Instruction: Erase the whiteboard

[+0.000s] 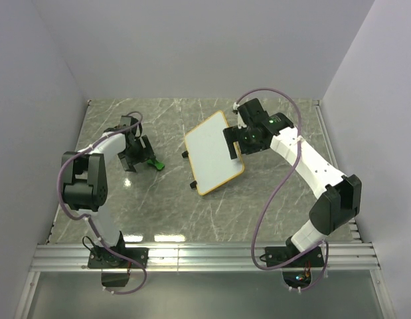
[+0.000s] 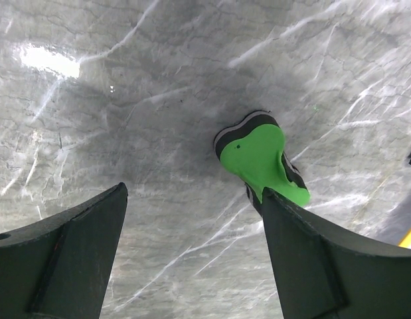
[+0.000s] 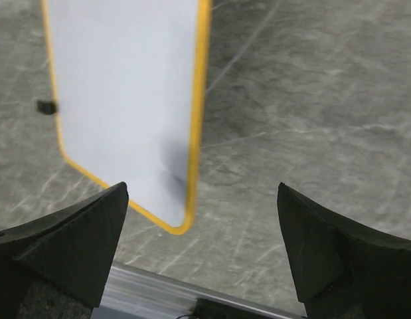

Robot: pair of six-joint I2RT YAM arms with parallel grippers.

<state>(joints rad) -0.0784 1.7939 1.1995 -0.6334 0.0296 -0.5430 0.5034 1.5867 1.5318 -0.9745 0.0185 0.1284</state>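
The whiteboard, white with a thin orange frame and black feet, lies tilted in the middle of the grey marble table. Its face looks blank. My right gripper is open above its right edge. In the right wrist view the board fills the upper left and its rounded corner lies between the open jaws. A small green eraser lies left of the board. My left gripper is open and empty just left of it. In the left wrist view the eraser lies past the right finger.
An aluminium rail runs along the near table edge and shows in the right wrist view. White walls close the table on the left, back and right. Two black board feet stick out on the board's left side.
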